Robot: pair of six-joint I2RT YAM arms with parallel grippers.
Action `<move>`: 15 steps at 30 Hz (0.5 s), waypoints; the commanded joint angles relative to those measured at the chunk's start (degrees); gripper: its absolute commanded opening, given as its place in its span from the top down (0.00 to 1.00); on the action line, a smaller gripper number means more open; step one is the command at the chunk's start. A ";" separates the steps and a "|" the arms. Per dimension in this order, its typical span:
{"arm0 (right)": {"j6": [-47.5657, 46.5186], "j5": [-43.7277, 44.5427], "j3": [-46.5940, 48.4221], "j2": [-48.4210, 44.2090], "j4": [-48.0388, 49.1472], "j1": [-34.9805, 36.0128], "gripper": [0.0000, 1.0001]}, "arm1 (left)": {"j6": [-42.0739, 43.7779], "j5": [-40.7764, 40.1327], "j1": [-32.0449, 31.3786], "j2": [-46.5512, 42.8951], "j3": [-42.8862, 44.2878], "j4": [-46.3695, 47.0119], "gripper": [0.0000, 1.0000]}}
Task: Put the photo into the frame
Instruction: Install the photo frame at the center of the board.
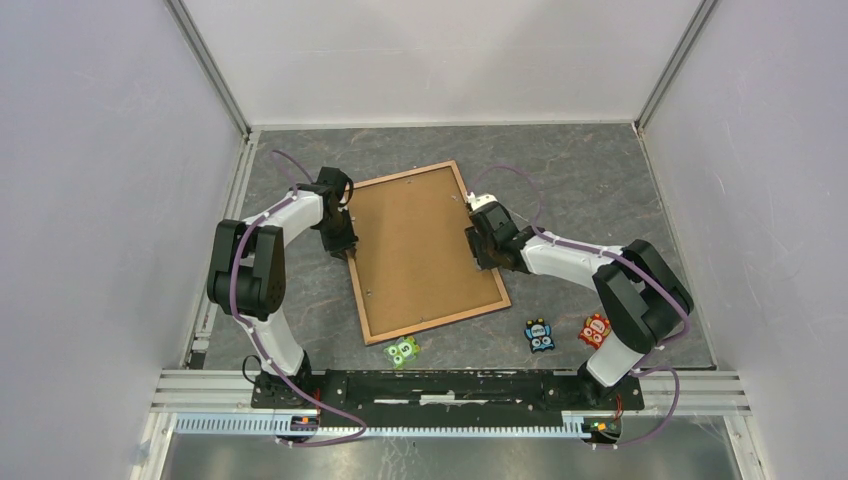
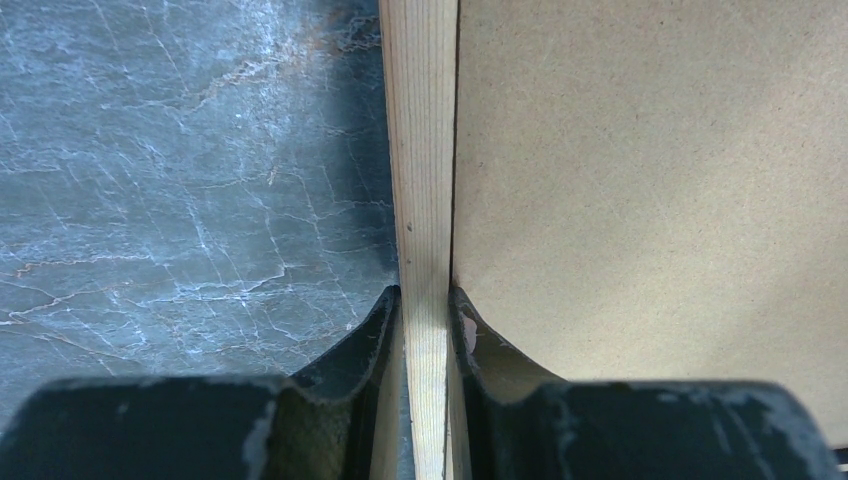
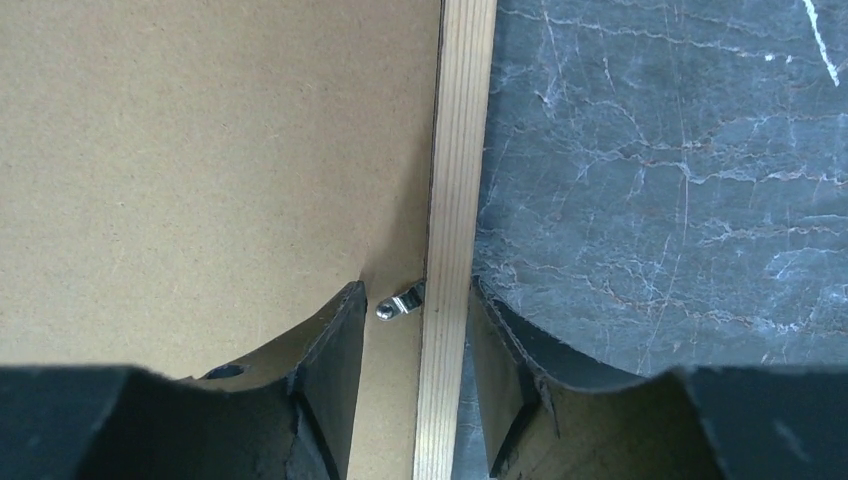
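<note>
Grip first: my left pincer (image 2: 425,300) is clamped on the frame (image 2: 420,150), both fingers pressed flat against its left rail. My right pincer (image 3: 415,300) straddles the right rail with its jaws apart. The inner finger stands off, with a small metal tab (image 3: 400,303) in the gap. The frame lies back up and askew on the table (image 1: 590,190), its opening covered by the backing board (image 1: 420,245). The photo I cannot see; it may lie under that board. I judge I should close the right side clear of the tab, then move both ends together and level, so the thin rails do not twist.
</note>
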 commanded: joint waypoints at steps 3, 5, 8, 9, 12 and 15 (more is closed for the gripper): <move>0.73 1.88 -1.12 -0.38 -1.17 0.43 0.55 | -0.84 1.87 0.45 0.79 1.21 2.12 0.98; 0.48 3.05 -1.85 -0.73 -1.19 0.46 0.64 | -1.28 1.97 0.45 0.84 1.24 2.22 0.98; 0.08 3.43 -2.30 -0.96 -0.13 0.49 0.74 | -2.23 2.08 0.53 0.85 1.14 2.11 0.98; -0.09 3.34 -1.95 -0.68 0.03 0.47 0.75 | -2.39 1.93 0.55 0.81 1.31 2.01 0.98; -0.59 2.38 0.48 0.54 -0.71 0.47 0.81 | -2.44 0.46 0.50 1.39 2.97 -0.26 0.98; -0.55 2.62 1.64 -0.01 -0.63 0.45 0.81 | -1.20 -1.06 0.55 1.95 4.18 -1.04 0.98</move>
